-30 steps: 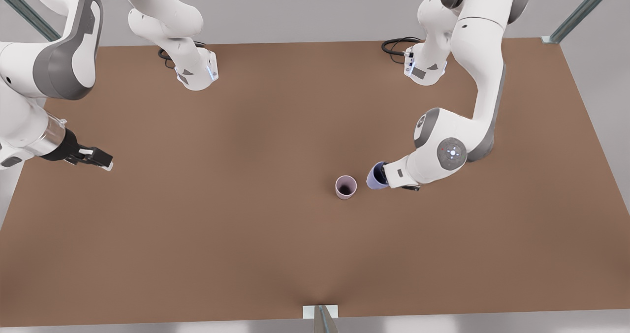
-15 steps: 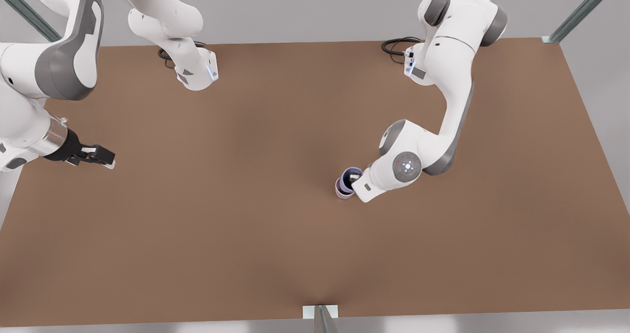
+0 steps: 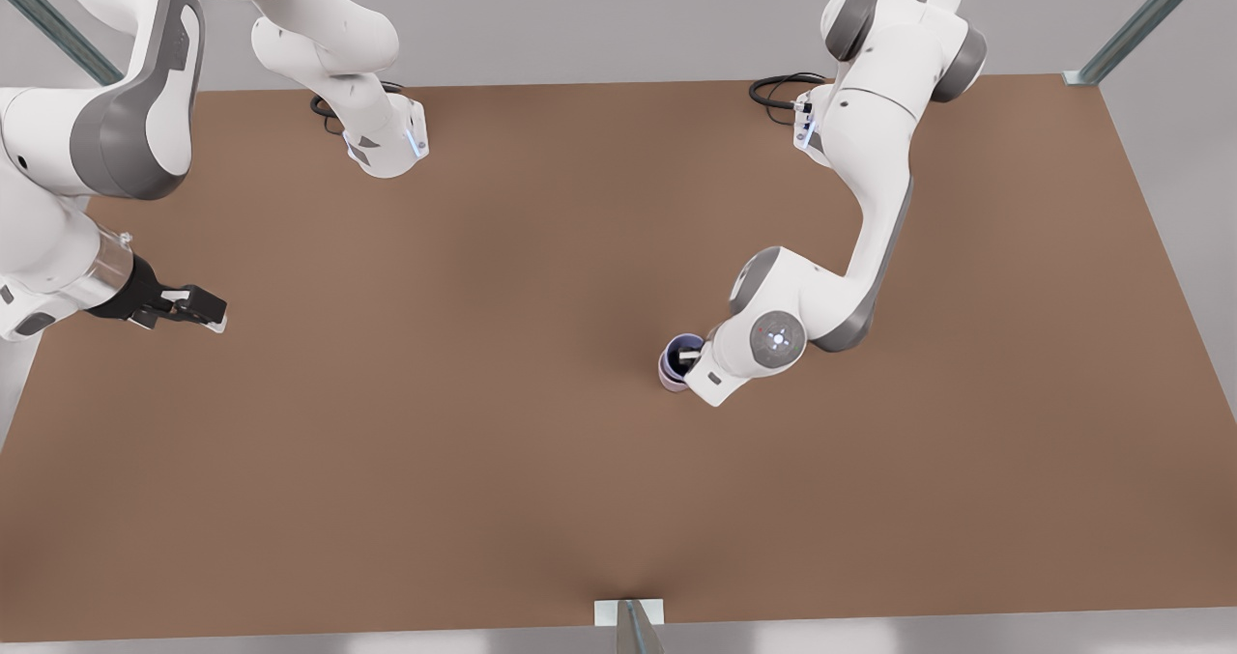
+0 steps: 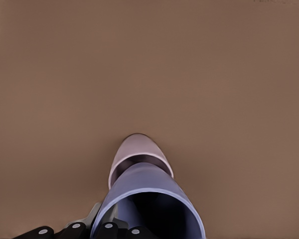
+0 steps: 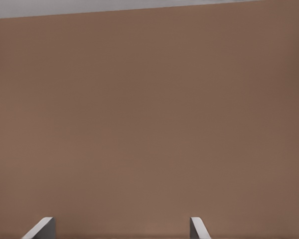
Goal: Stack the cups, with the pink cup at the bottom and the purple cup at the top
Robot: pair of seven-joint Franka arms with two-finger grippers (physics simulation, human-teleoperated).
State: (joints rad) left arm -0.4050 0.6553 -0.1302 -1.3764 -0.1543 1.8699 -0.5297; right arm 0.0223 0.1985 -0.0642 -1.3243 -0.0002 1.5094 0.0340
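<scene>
The pink cup [image 3: 667,377] stands upright on the brown table [image 3: 483,422], right of centre in the front view. The purple cup [image 3: 680,342] is directly over it, its lower end dipping into the pink cup's mouth. In the left wrist view the purple cup [image 4: 149,196] is close up, with the pink cup [image 4: 139,147] just beyond it. My left gripper [image 3: 692,355] is shut on the purple cup's rim, one finger inside the cup. My right gripper [image 3: 200,309] waits open at the front view's left edge, its fingertips [image 5: 42,226] spread over bare table.
Both arm bases [image 3: 387,147] [image 3: 821,137] stand at the table's far edge with black cables [image 3: 778,89] beside them. A metal post [image 3: 633,625] rises at the middle of the near edge. The left arm's wrist [image 3: 821,297] hangs low just right of the cups.
The left arm carried the purple cup leftward from beside the pink cup to above it, then lowered it into the pink cup's mouth. The right arm barely moved.
</scene>
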